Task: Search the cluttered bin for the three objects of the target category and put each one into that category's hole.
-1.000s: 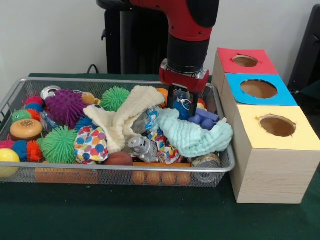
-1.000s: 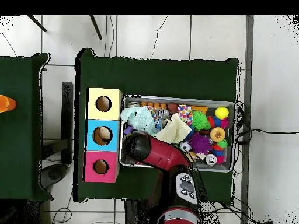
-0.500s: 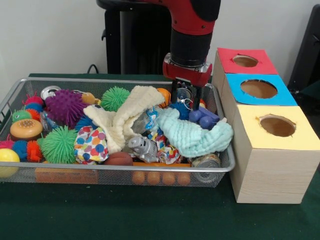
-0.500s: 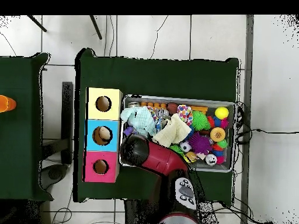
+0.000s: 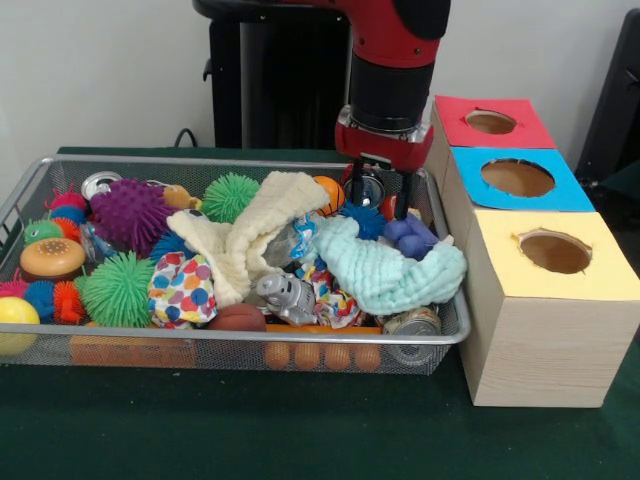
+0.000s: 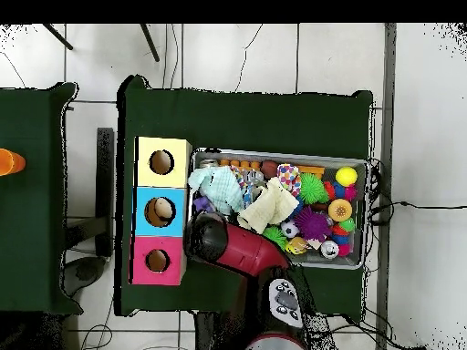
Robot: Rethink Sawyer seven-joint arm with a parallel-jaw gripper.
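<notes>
Bin (image 5: 40, 170) is sitting on the green table (image 5: 300, 430), long side facing my front camera, its right end just beside the row of three wooden boxes: yellow-topped box (image 5: 550, 300) nearest that camera, blue-topped box (image 5: 518, 178) in the middle, red-topped box (image 5: 488, 122) farthest back. I am seeing bare green cloth running along the bin's front rim and in front of the boxes. Inside, clutter is filling the bin edge to edge: purple spiky ball (image 5: 130, 213), green spiky ball (image 5: 118, 288), cream cloth (image 5: 250, 235), mint cloth (image 5: 385, 268), yellow ball (image 5: 14, 318) at the left end.

Gripper (image 5: 381, 190) is hanging over the bin's back right corner, close to the red-topped box. Its two dark fingers (image 5: 356, 188) are standing apart, with something round and metallic showing between them; I cannot tell whether they are gripping it or only framing it. Blue pieces (image 5: 408, 234) lying just below are partly buried in the mint cloth.

Overhead, the arm (image 6: 233, 248) is covering the gripper and that whole corner of the bin.

Against the frame one second back, the gripper is sitting slightly nearer the boxes, still low at the pile.
</notes>
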